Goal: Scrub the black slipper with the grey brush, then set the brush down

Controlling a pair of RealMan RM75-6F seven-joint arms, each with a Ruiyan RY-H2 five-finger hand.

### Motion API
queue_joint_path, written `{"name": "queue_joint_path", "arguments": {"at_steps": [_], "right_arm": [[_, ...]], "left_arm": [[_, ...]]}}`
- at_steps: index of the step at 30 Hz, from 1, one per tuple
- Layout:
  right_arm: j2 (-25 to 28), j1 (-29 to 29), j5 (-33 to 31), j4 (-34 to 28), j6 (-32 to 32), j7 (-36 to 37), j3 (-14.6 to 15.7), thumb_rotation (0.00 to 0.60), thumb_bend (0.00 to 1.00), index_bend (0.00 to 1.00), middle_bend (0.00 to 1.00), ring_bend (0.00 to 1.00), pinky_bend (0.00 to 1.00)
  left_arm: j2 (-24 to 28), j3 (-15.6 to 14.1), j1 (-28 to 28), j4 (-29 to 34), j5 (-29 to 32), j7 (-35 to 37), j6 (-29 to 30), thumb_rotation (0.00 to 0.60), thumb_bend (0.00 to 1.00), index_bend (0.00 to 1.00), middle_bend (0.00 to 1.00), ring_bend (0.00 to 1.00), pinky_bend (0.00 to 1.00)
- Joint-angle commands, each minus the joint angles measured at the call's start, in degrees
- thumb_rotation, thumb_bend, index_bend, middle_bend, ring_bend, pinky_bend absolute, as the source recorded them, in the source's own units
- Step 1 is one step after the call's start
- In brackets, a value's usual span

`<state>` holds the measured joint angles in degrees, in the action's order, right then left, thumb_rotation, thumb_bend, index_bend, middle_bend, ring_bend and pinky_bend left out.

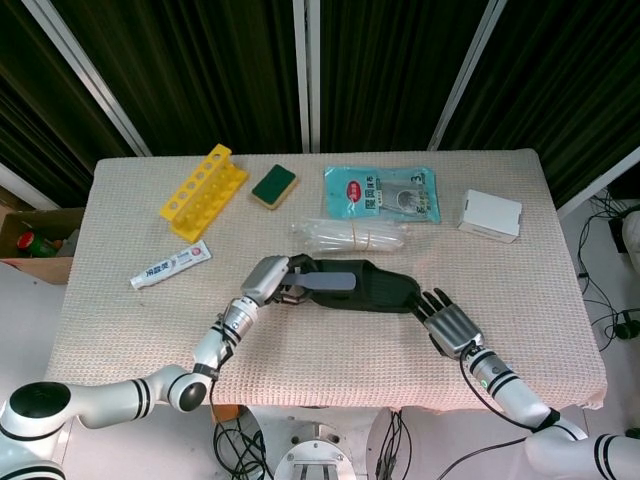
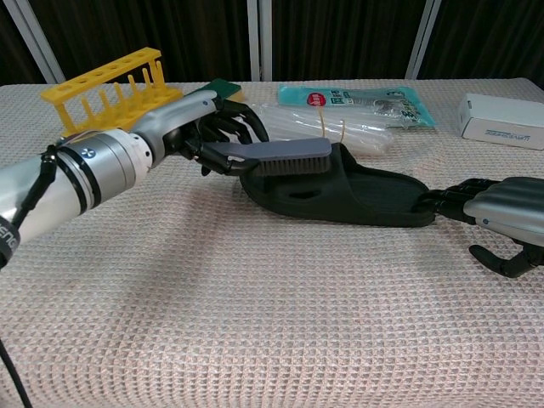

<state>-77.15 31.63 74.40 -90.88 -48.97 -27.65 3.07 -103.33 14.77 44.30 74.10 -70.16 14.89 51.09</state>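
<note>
I work in what looks like a robot test room, not a home. My table [image 1: 120, 300] wears a beige woven cloth and stands before black curtains [image 1: 200, 70] hung between white rails. Laid out on it like props: a yellow tube rack [image 1: 204, 190] at the far left, a toothpaste tube [image 1: 171, 265] nearer me, a sponge [image 1: 274, 186] beside the rack. Cables [image 1: 600, 300] trail on the floor right of the table.

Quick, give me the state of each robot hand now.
Left hand: holding the brush by its handle.
Right hand: open, fingers spread, fingertips at the slipper heel, holding nothing.
</note>
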Motion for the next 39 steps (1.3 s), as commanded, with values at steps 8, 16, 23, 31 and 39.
{"name": "queue_joint_path", "arguments": {"at_steps": [8,16,23,31,39], "right_arm": [[0.07,0.10,-0.35,-0.30,-0.36,-0.30,0.27,0.600,0.63,0.00,0.00,0.00,0.00],[-0.31,0.28,-0.46,0.20,-0.27,0.00,0.42,0.600,0.63,0.00,0.00,0.00,0.00],[0.22,0.18,-0.30,-0.11,-0.76,0.11,0.63,0.600,0.63,0.00,0.00,0.00,0.00],[0.25,0.14,-0.52,0.04,-0.78,0.21,0.83,0.600,0.63,0.00,0.00,0.00,0.00],[0.34,0.29,-0.58,0.23,-0.66,0.51,0.82,0.600,0.63,0.00,0.00,0.00,0.00]], "left_arm": [[-6.60,3.01,0.59,-10.29,1.33,0.83,4.11,0.600,0.37,0.83,0.90,0.74,0.72],[-8.67,3.97,0.06,-12.02,3.70,-1.57,4.83,0.600,0.37,0.83,0.91,0.74,0.72],[-4.86,0.00,-0.03,-7.05,-1.90,2.98,1.58,0.600,0.37,0.84,0.91,0.74,0.73],[1.36,-1.97,1.61,-1.73,-6.46,15.00,-5.47,0.600,0.37,0.86,0.94,0.77,0.75],[2.54,-2.82,1.64,-1.47,-8.36,20.06,-5.57,0.600,0.37,0.89,0.97,0.79,0.78]]}}
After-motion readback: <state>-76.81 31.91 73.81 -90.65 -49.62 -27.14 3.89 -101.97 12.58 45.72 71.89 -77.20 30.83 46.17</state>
